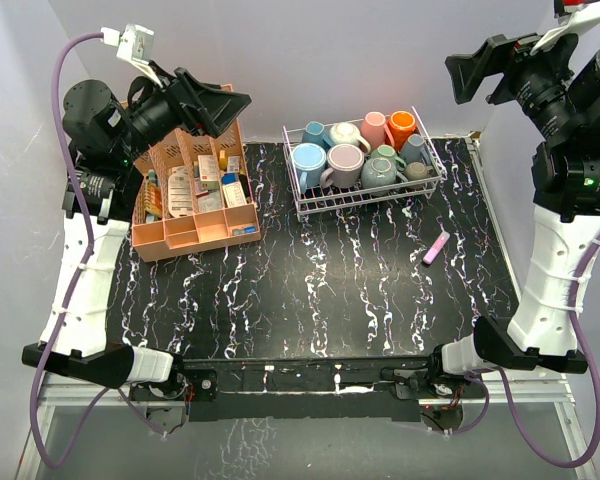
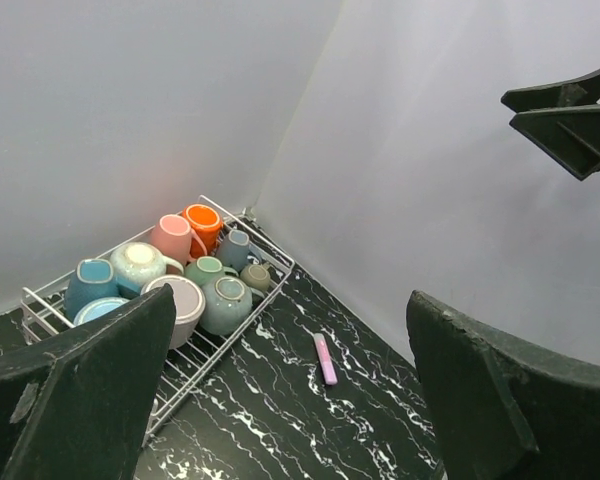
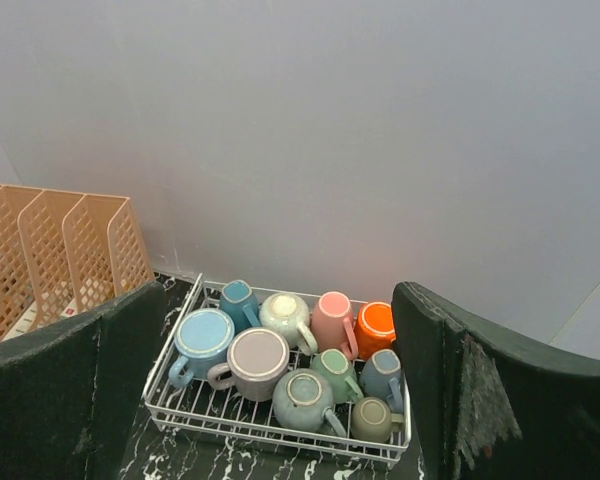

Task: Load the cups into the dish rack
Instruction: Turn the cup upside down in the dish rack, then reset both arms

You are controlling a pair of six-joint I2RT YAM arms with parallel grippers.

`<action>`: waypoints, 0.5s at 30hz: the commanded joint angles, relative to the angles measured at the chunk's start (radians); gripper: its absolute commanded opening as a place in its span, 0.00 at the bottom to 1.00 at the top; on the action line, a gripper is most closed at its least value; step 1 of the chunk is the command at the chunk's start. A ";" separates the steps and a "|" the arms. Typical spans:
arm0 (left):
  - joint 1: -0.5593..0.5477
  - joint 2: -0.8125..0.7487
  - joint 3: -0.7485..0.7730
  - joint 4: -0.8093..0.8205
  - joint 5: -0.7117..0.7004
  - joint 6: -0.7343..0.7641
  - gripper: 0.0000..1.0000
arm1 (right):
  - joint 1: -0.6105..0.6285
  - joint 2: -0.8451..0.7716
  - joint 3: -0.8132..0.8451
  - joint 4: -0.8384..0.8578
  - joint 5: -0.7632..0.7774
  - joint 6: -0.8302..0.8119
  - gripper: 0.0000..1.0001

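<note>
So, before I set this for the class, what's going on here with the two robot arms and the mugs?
Nothing is being handled right now. The left claw and the right claw are both raised above the table, open and empty. Ten mugs sit in the white wire dish rack at the far side, and none is out on the table. A pink marker lies just in front of the rack, and a salmon-pink organizer stands at the left.
</note>
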 commanded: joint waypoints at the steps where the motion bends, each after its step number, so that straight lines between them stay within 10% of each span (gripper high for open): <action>1: -0.001 -0.029 -0.026 0.037 0.032 -0.028 0.97 | -0.004 -0.011 0.017 -0.008 0.011 -0.002 1.00; 15: -0.001 -0.054 -0.117 0.072 0.032 -0.031 0.97 | -0.004 -0.035 -0.014 -0.003 0.024 -0.016 1.00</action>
